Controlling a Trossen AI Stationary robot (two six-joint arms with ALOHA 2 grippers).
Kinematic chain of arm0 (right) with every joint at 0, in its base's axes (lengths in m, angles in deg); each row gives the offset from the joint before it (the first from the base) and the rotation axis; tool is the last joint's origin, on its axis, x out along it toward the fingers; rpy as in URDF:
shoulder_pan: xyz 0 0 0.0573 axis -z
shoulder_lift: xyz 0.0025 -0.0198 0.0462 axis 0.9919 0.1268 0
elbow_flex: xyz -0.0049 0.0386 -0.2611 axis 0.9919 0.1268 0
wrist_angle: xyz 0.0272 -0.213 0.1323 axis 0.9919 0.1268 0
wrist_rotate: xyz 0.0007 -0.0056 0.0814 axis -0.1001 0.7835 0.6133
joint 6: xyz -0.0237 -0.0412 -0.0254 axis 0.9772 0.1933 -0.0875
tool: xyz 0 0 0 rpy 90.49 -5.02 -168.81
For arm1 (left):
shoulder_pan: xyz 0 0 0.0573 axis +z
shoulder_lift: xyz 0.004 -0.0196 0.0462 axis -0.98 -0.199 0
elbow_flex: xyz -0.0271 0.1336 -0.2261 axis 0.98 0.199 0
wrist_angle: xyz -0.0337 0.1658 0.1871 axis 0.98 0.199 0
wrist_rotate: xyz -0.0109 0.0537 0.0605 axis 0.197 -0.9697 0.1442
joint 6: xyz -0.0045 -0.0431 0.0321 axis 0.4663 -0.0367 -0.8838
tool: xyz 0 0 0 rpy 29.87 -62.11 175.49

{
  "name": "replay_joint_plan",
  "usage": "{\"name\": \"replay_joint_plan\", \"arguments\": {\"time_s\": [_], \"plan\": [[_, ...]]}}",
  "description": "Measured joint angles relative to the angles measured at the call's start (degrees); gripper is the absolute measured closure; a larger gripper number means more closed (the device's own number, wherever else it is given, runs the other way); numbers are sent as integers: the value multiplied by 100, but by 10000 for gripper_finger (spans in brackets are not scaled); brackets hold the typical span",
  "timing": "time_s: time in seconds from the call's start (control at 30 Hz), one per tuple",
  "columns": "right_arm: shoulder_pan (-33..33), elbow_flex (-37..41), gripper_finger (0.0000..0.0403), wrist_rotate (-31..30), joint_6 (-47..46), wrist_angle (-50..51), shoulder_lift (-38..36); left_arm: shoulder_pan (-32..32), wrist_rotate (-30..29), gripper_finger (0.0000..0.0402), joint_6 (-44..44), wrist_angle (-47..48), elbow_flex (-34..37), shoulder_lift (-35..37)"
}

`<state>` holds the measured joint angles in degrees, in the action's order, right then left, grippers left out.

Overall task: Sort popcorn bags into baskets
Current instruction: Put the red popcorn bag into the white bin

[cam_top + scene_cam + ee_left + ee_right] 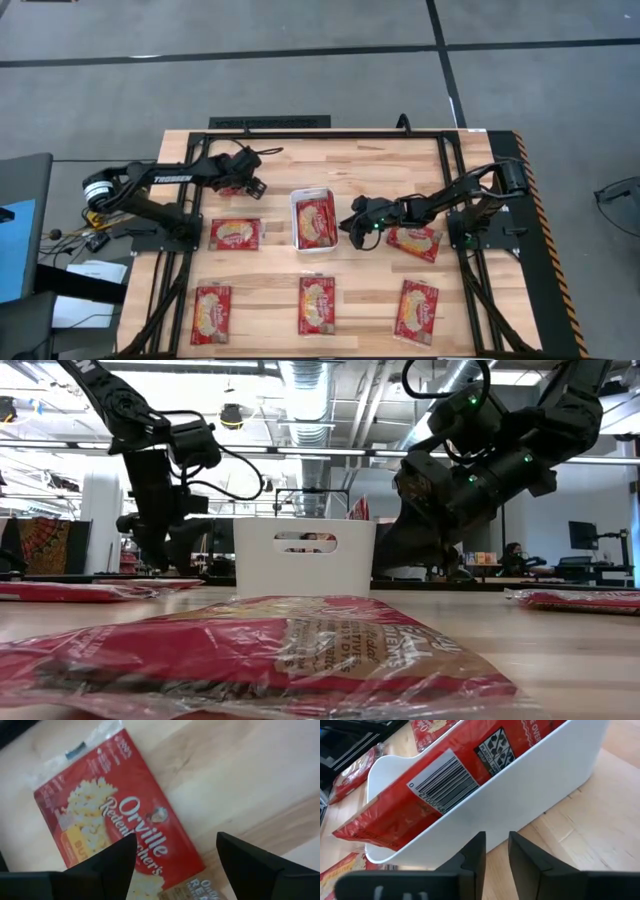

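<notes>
Wooden bench carries both arms. Left gripper reaches inward, fingers spread wide above a popcorn bag. Centre basket holds a bag. Right gripper, extended leftward beside basket, jaws narrowly parted, empty.

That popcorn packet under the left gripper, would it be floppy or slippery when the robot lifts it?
Probably floppy: the popcorn packet lies flat on the wooden table, and its clear wrap puckers at the end. The glossy film looks slick, so the open left gripper above it may slip on it. It seems thin, so likely light.
</notes>
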<state>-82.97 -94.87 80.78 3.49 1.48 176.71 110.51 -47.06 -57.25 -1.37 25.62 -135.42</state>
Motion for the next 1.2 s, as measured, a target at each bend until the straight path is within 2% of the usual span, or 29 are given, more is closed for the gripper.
{"name": "replay_joint_plan", "arguments": {"time_s": [0.13, 0.27, 0.43, 0.5, 0.57, 0.7, 0.87, 1.03, 1.2], "plan": [[0, 0, 281, 3, -11, 29, 0, 0, 7, 146, 5, 3, 0, -320], [-7, 0, 274, 5, -11, 31, 0, -11, -33, 188, 6, 5, -33, -768], [-52, 0, 275, 7, -11, 30, 0, -31, -92, 295, 4, -55, -21, -1041], [-59, 0, 279, 9, -9, 25, 0, -50, -56, 353, -25, -74, -22, -986], [-61, 0, 285, 8, 11, 21, 0, -60, 11, 386, -17, -63, -14, -854], [-110, 0, 296, 7, 256, -143, 0, -139, 266, 385, -26, 17, 9, -343], [-170, -48, 311, 32, 1011, -338, -251, -389, 478, 399, -18, -4, 7, 732], [-113, -186, 322, -10, 2200, -277, -1024, -729, 662, 401, -241, -130, 9, 1877], [91, -423, 325, -50, 3337, 429, -1804, -1015, 699, 401, -220, -400, 2, 2682]]}}
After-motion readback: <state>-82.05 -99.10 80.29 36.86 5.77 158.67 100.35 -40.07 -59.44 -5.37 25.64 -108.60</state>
